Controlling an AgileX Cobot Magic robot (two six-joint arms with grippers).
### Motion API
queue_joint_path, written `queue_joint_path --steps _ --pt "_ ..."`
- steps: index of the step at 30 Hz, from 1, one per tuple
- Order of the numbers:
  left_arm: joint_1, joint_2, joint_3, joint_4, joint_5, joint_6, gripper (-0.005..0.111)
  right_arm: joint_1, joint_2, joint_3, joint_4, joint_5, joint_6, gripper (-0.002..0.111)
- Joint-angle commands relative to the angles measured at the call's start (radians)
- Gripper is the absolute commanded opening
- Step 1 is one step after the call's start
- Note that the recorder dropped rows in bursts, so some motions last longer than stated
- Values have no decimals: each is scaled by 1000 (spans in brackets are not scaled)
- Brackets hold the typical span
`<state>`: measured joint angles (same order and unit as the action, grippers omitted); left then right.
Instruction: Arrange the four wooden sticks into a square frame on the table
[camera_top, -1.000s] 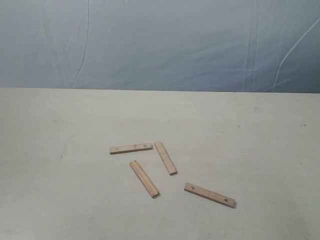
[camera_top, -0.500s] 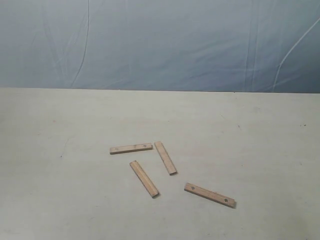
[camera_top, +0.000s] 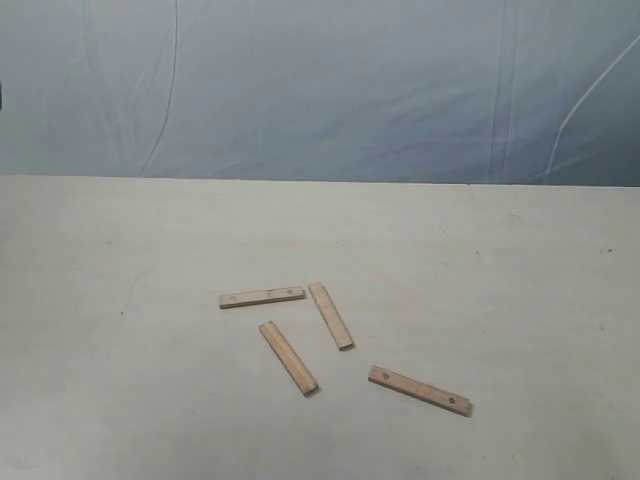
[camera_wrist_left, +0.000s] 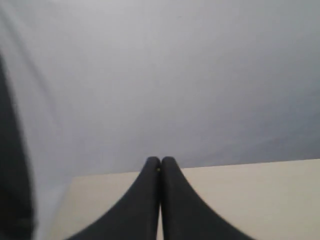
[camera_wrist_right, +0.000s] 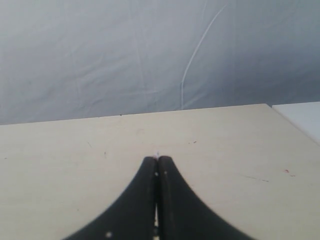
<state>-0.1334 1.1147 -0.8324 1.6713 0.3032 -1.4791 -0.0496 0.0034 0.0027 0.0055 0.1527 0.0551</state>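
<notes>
**Four sticks lie loose; both hands are pressed together and well away from them.**

The four wooden sticks (camera_top: 289, 357) lie flat and scattered just toward 6 o'clock of the table's (camera_top: 520, 300) middle. One holed stick (camera_top: 262, 297) is at 10 o'clock of the group, with a plain stick (camera_top: 330, 315) just beside its end. The other holed stick (camera_top: 419, 390) sits apart at 4 o'clock. I judge them light, stiff and thin, likely to skid when nudged and hard to get under. I would pinch across the narrow width at mid-length. My left hand (camera_wrist_left: 160, 160) and right hand (camera_wrist_right: 157, 159) each have their fingers pressed together on nothing. They point out over bare table toward the backdrop (camera_top: 320, 90), and no stick shows in either wrist view.
</notes>
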Motion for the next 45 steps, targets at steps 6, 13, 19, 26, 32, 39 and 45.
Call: queue_joint_path --steps 6,13,19,26,32,39,45 --pt "-204 221 -329 -1290 463 1169 0 3 -3 -3 3 -6 1 -1" --pt "-329 375 -332 -1723 531 1240 33 3 -3 -3 3 -6 1 -1" --pt "-418 528 -332 -1902 400 1110 59 3 -3 -3 3 -6 1 -1" --pt "-497 729 -340 -1813 220 709 59 3 -3 -3 3 -6 1 -1" --pt "-526 903 -465 -1718 275 535 59 3 -3 -3 3 -6 1 -1" --pt "-526 974 -524 -1582 326 413 59 3 -3 -3 3 -6 1 -1" --pt "-526 1008 -535 -1548 326 382 56 3 -3 -3 2 -8 1 -1"
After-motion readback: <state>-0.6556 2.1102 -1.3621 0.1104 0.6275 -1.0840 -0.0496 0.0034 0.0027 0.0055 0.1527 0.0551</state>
